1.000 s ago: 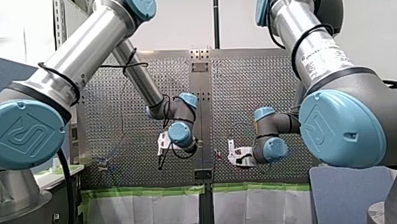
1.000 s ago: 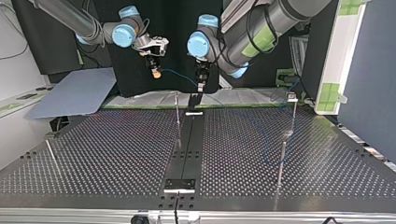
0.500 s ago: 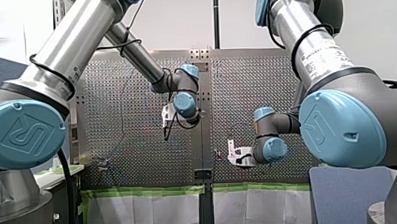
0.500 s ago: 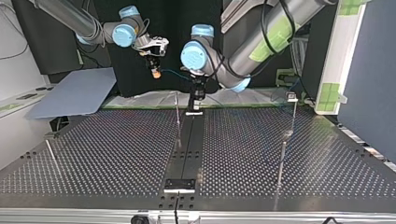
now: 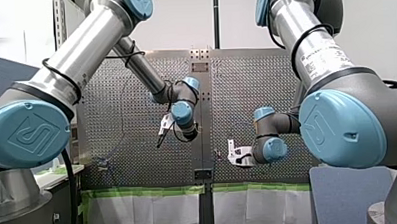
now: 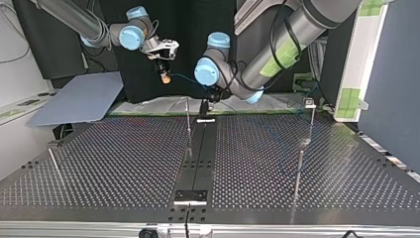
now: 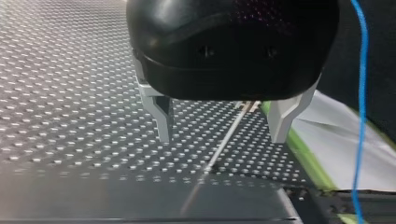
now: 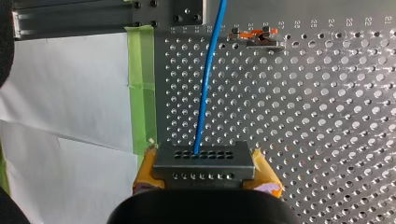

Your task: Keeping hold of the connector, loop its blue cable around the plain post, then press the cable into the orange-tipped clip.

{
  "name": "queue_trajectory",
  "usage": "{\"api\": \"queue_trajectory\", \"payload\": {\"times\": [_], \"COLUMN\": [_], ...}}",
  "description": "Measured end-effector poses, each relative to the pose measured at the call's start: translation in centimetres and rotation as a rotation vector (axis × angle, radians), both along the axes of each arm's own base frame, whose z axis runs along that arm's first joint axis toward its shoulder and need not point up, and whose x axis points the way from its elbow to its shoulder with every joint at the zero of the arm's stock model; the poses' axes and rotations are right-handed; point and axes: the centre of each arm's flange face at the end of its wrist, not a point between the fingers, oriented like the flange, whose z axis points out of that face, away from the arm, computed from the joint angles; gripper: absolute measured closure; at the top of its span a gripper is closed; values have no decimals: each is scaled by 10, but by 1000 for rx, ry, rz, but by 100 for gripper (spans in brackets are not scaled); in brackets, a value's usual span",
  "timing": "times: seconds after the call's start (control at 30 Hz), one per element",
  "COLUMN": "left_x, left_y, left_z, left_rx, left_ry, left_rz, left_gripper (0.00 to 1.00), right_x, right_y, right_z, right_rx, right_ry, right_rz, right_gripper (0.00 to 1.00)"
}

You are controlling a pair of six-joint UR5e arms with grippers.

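Note:
In the right wrist view my right gripper [image 8: 204, 173] is shut on a grey connector [image 8: 204, 160], its yellow pads [image 8: 146, 173] clamped on both sides. The blue cable [image 8: 207, 79] runs straight ahead from the connector past an orange-tipped clip [image 8: 256, 36] on the perforated plate. My left gripper [image 7: 223, 128] is open, its metal fingers [image 7: 163, 116] wide apart with nothing between them. A thin plain post [image 7: 229, 140] stands ahead of it, and the cable [image 7: 360, 102] hangs beside it. At the top view's far edge, my left gripper [image 6: 205, 105] hovers beside that post [image 6: 188, 121]; my right gripper [image 6: 164, 73] stays raised.
More thin posts stand on the perforated table [image 6: 124, 163]: two at the top view's right [image 6: 311, 124] [image 6: 298, 173] and one at its left [image 6: 52, 162]. A dark rail [image 6: 198, 153] runs down the middle. Green tape [image 8: 141, 88] and white sheeting edge the plate.
My left gripper rose along the front view's plate, then dropped slightly and tilted; in the top view it sank toward the table's far edge. My right arm held still with the connector.

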Motion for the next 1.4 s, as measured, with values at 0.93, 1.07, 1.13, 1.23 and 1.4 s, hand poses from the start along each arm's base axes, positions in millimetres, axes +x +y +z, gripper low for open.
{"api": "queue_trajectory", "payload": {"times": [0.93, 1.07, 1.13, 1.23, 1.4], "left_x": [34, 37, 39, 43, 42], "left_y": [19, 13, 10, 8, 9], "left_z": [-36, -44, -43, -39, -42], "left_rx": [173, 173, 171, 169, 191], "left_ry": [230, 265, 272, 280, 323], "left_rz": [-4, -33, -41, -48, -50], "left_gripper": [0, 0, 0, 0, 0], "right_x": [1, 1, 2, 2, 2], "right_y": [0, 0, 0, 0, 0], "right_z": [0, 0, 0, 1, 1], "right_rx": [0, 0, 0, -1, -1], "right_ry": [4, 4, 4, 3, 4], "right_rz": [5, 4, 4, 4, 5], "right_gripper": [100, 100, 100, 100, 100]}}
